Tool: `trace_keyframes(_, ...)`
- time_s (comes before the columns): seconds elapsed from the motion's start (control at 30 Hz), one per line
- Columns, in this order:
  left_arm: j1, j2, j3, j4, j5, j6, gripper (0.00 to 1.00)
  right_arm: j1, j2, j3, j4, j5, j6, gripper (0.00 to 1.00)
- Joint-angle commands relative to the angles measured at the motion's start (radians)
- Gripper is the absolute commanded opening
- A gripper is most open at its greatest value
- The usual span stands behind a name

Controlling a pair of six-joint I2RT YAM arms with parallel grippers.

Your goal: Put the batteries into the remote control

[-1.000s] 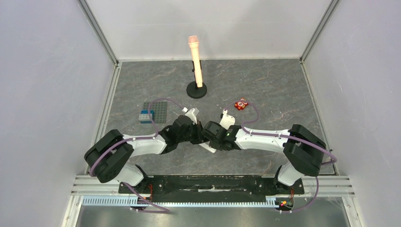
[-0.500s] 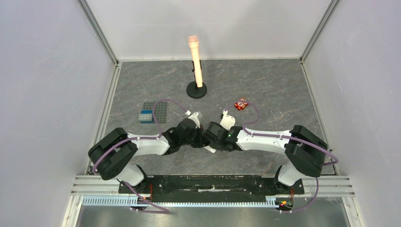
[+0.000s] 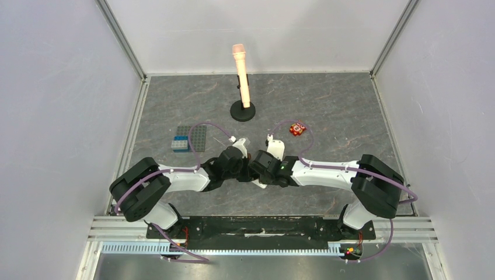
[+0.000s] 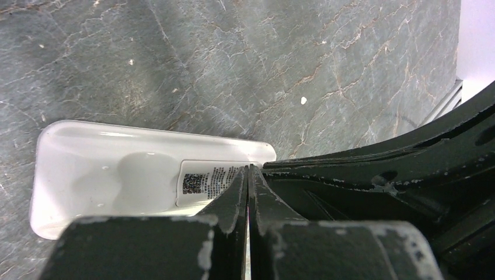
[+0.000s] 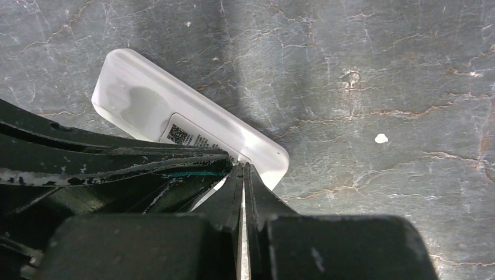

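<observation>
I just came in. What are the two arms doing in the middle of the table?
Both arms reach over the remote control, which lies on the table with its labelled back up. The left gripper and the right gripper are shut, their tips close together at the remote's back. No battery shows in any view, so how far the loading has come cannot be told.

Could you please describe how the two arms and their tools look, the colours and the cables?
Both the left arm and the right arm have white links between bulky black joints, and a thin purple cable loops along each. The left tool and right tool have black fingers with scuffed, worn paint.
</observation>
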Motion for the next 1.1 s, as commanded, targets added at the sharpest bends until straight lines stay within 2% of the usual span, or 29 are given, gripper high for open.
trace_keyframes(0.0,-0.029,0.085,-0.058,-0.176,-0.078,0.084,0.02,0.004,0.086,-0.031,0.047,-0.048,-0.026,0.0)
trace_keyframes(0.47,-0.036,0.063,-0.15,-0.104,-0.081,0.072,0.02,0.023,0.253,-0.128,0.134,-0.233,0.098,0.0)
trace_keyframes(0.6,-0.042,0.068,-0.188,-0.054,-0.108,0.067,0.02,0.035,0.3,-0.162,0.198,-0.28,0.184,0.0)
trace_keyframes(0.7,-0.051,0.072,-0.221,-0.006,-0.124,0.071,0.02,0.036,0.298,-0.238,0.321,-0.309,0.272,0.0)
trace_keyframes(0.83,-0.061,0.066,-0.229,-0.024,-0.214,0.051,0.02,0.038,0.294,-0.298,0.416,-0.303,0.364,0.0)
trace_keyframes(1.07,-0.078,0.052,-0.226,-0.054,-0.274,0.025,0.02,0.04,0.307,-0.309,0.533,-0.231,0.376,0.0)
